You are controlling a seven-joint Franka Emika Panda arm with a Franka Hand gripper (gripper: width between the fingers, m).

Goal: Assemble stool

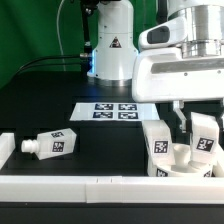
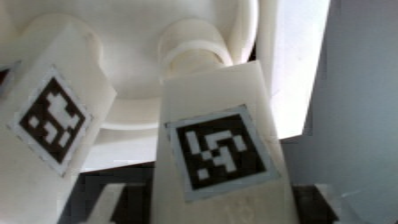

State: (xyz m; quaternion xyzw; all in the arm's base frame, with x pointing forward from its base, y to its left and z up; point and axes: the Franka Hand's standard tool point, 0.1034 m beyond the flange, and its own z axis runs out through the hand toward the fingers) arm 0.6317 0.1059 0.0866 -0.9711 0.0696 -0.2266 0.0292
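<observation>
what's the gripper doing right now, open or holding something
gripper: closed on a stool leg, which stands upright at the seat

The end effector [image 1: 197, 120] has its fingertips on either side of an upright leg [image 1: 205, 138].

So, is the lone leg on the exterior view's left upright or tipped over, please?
Tipped over: the leg lies lengthwise on the table, tag facing the camera.
</observation>
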